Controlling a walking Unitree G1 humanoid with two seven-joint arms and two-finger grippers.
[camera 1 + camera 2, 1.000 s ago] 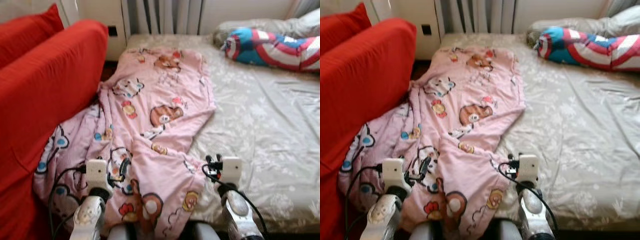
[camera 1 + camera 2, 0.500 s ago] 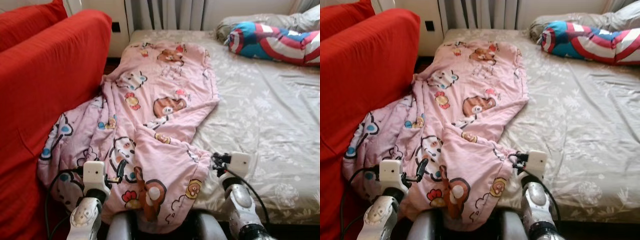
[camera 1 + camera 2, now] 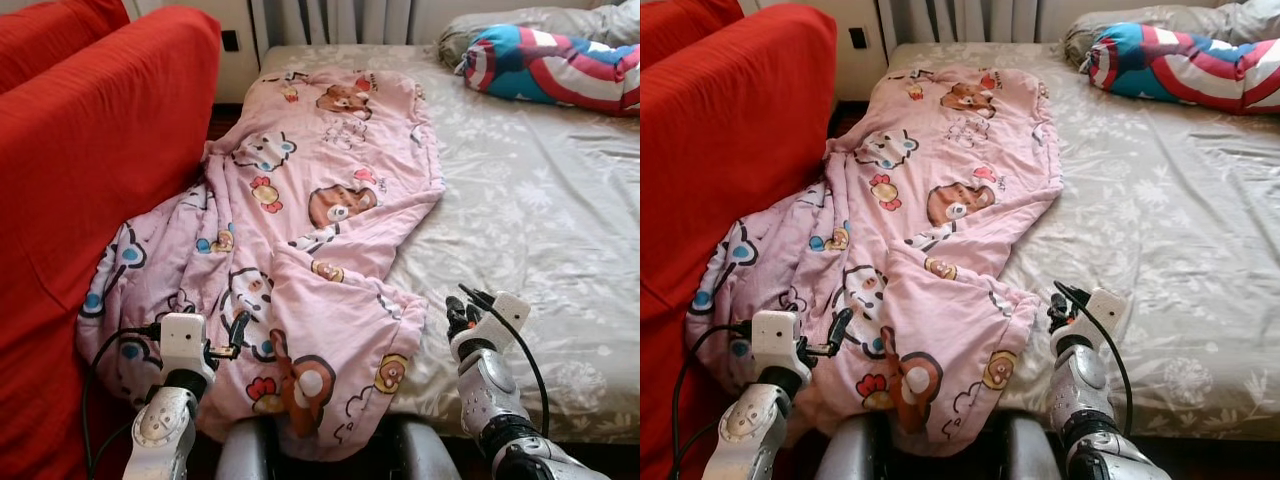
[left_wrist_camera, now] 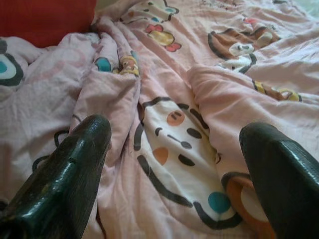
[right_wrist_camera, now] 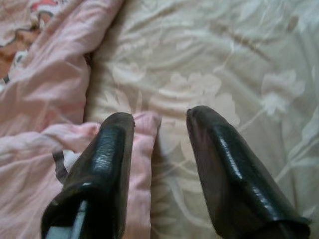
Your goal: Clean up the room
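At far left, red sofa: it stands along the left side of the bed, and its cushioned side touches the pink blanket's edge.
Left gripper: it sits low at the near left, over the rumpled end of the blanket; its jaws stand wide apart and hold nothing.
Blanket under the left jaws: the wrist view shows a white cartoon face with a black outline lying between the two black fingers, with folds of pink cloth on each side of it.
Pink blanket: it is printed with bears and other cartoon animals. It runs lengthwise from the head of the bed down to the near edge, where it spills off and hangs between the two arms. Its left part is bunched against the sofa.
Right gripper: it is at the near right, at the blanket's right edge; its jaws are parted and grip nothing.
Blanket at the right jaws: a pink corner lies under and just beside one finger, while the other finger is over the bare sheet.
Bed: it is covered by a beige sheet with a pale flower print, wrinkled in places.
Striped pillow: coloured red, white and blue, it lies at the far right of the bed, well apart from the blanket.
Far wall: a grey curtain hangs behind the bed's head.
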